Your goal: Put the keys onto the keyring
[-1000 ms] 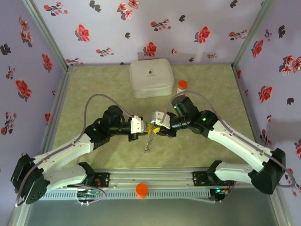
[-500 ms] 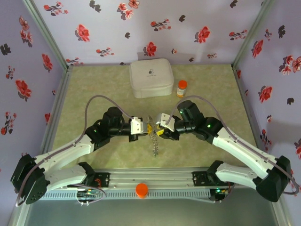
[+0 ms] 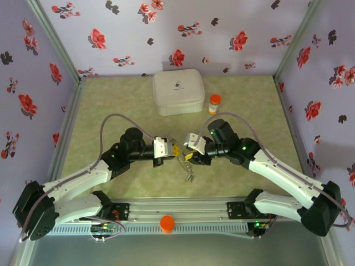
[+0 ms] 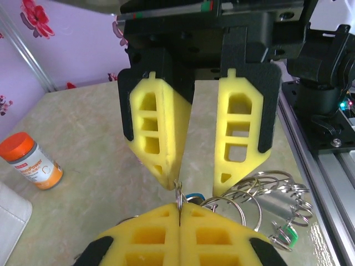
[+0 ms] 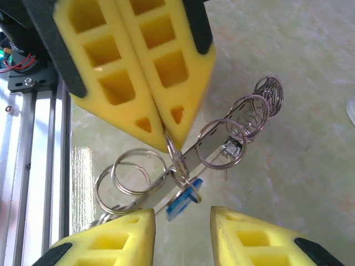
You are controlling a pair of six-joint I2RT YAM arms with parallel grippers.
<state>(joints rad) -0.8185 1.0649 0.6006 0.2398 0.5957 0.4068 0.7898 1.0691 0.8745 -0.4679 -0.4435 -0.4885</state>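
One keyring (image 3: 187,165) clenched in left claw (image 4: 178,209), right claw (image 5: 183,212) released, blue-tagged key (image 5: 186,198) hanging, orange-capped bottle (image 4: 30,160) label unreadable

Pale-green marbled bench (image 3: 111,100); lilac walls (image 3: 127,27), red and black flowers; white square case (image 3: 178,91); orange-capped white pill bottle (image 4: 30,160); silver metal keyring (image 3: 186,166); blue-headed metal key (image 5: 182,202); left end effector (image 5: 163,130), right end effector (image 4: 195,185) yellow foam, black backing.

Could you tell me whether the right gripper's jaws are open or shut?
Open: the right gripper shows a clear gap between its yellow jaws.
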